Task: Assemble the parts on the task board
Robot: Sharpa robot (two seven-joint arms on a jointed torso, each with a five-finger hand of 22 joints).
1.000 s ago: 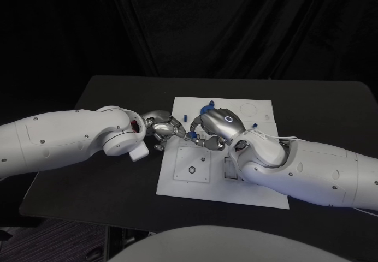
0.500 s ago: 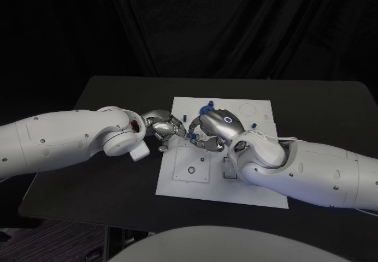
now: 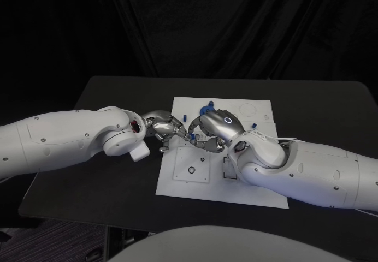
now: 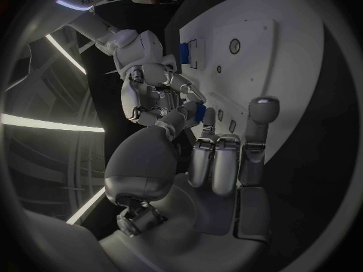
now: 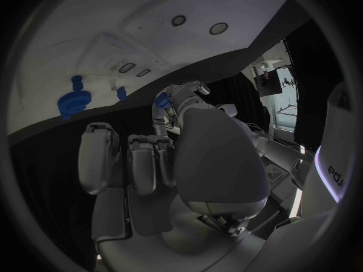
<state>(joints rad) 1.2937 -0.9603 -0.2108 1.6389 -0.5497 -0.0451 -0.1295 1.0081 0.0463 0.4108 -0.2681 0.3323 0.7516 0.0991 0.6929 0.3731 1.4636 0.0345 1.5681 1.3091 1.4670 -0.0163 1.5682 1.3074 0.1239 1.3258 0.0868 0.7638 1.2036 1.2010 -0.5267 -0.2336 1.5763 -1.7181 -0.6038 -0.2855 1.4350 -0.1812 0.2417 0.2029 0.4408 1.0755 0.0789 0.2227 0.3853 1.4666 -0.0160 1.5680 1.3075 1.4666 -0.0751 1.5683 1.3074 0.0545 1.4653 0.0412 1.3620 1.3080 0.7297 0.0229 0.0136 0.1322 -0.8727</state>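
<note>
Black table (image 3: 110,180) carrying the white task board (image 3: 236,188) at centre. Left hand (image 3: 163,130) and right hand (image 3: 211,126) meeting fingertip to fingertip above the board's left half, beyond the near panel with the holes. Small blue part (image 4: 194,110) pinched between the fingertips of both hands; same piece visible as a blue spot (image 5: 163,100) in the right wrist view. Left hand: thumb and a finger closed on the part, remaining fingers (image 4: 227,163) extended side by side toward the board. Right hand: fingers curled around the part from the opposite side; exact share of the grasp not discernible.

Further blue parts on the board: an upright piece (image 3: 210,104) at the far edge, partly hidden behind the right hand; a slim peg (image 3: 182,116) just beside the left fingertips; another small piece (image 3: 256,126) close to the right wrist. Round blue piece (image 5: 73,100) standing in the board near its edge. Dark round holes (image 3: 192,170) and a rectangular slot (image 3: 230,168) in the board's near portion, the slot bordered by the right forearm (image 3: 315,174). Left forearm (image 3: 63,142) crossing the table's left side.
</note>
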